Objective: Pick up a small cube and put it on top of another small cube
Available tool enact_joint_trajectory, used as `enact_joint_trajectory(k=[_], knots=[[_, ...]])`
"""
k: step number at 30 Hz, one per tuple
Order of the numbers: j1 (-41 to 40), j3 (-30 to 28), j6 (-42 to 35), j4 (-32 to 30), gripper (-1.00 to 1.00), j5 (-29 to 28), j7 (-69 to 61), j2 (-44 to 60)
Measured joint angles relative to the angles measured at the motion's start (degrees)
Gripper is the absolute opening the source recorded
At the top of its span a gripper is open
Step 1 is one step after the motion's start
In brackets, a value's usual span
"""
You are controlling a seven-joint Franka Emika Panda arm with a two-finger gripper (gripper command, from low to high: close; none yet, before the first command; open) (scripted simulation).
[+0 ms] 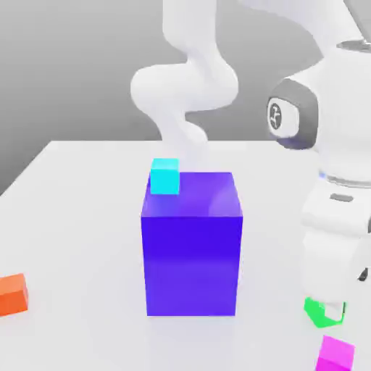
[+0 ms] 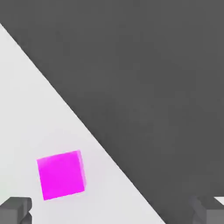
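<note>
**Exterior view: Panda arm stands over green cube near the table's front edge**

Exterior view shows the white Franka arm (image 1: 330,181) bent down at the exterior view's right side of the white table (image 1: 80,217), its lower end directly above the small bright green cube (image 1: 321,311), which it partly covers. Just beside the green cube, closer to the table's near edge, sits the small magenta-pink cube (image 1: 335,354); the two look close together, though whether they touch cannot be told. Both rest on the tabletop, neither stacked on the other.

At the middle of the table stands a large blue-purple block (image 1: 191,250), upright and much taller than any cube. A small cyan cube (image 1: 165,176) shows at the block's far upper corner, on the exterior view's left; whether it sits on the block or behind it cannot be told. A small orange cube (image 1: 13,294) lies well apart from the others, near the table's edge at the exterior view's left.

From the hand view, the magenta-pink cube (image 2: 61,174) lies on the white surface close to the table's edge, beyond which is dark grey ground. Two dark grey fingertips (image 2: 16,210) of the gripper (image 2: 114,211) frame the picture's corners, spread wide apart and clasping nothing.
</note>
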Motion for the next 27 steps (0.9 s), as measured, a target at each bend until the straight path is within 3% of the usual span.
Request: enact_joint_trajectory(k=[6,7,14,18,27], knots=[[2.37,-0.47,6.37,1.7,0.0,-3.3,-1.23,12.49],[2.65,-0.8,7.91,2.14,-1.0,-3.59,-1.05,14.52],[2.7,-0.85,8.2,2.24,-1.0,-3.74,-0.96,15.01],[2.04,0.1,2.93,0.66,-1.0,-2.48,-1.93,8.17],[4.56,5.61,1.53,-15.63,-1.0,-0.41,-9.77,-9.56]])
